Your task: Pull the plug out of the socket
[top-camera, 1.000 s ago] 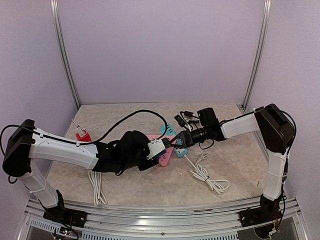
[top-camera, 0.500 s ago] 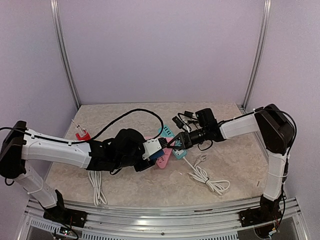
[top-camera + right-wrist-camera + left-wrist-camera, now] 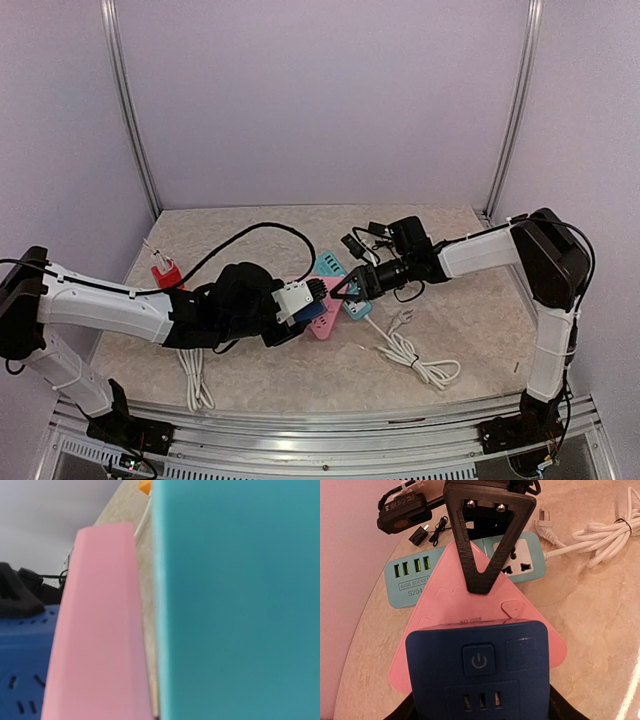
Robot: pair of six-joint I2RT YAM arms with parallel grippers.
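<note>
Left wrist view, blue plug block (image 3: 478, 675) atop pink triangular socket (image 3: 445, 605), left gripper (image 3: 305, 300) outstretched and pinching the block, right gripper (image 3: 345, 285) reaching onto the socket, its fingers partly open.

Left wrist view: the blue power block (image 3: 479, 672) is cropped by the bottom edge and covers the near part of the pink socket (image 3: 470, 605). We only get dark slivers at the lower corners, so the left gripper (image 3: 312, 297) grip is unreadable. The pink socket cuts short the printed label on the teal strip (image 3: 420, 575). The white cable (image 3: 607, 525) runs off the right edge. Right wrist view: all blur, teal strip fills the right half, own fingers not made out. Top view: the right gripper (image 3: 342, 287) tips are small. Its jaws are partly open, but we can't tell which piece is the plug.
</note>
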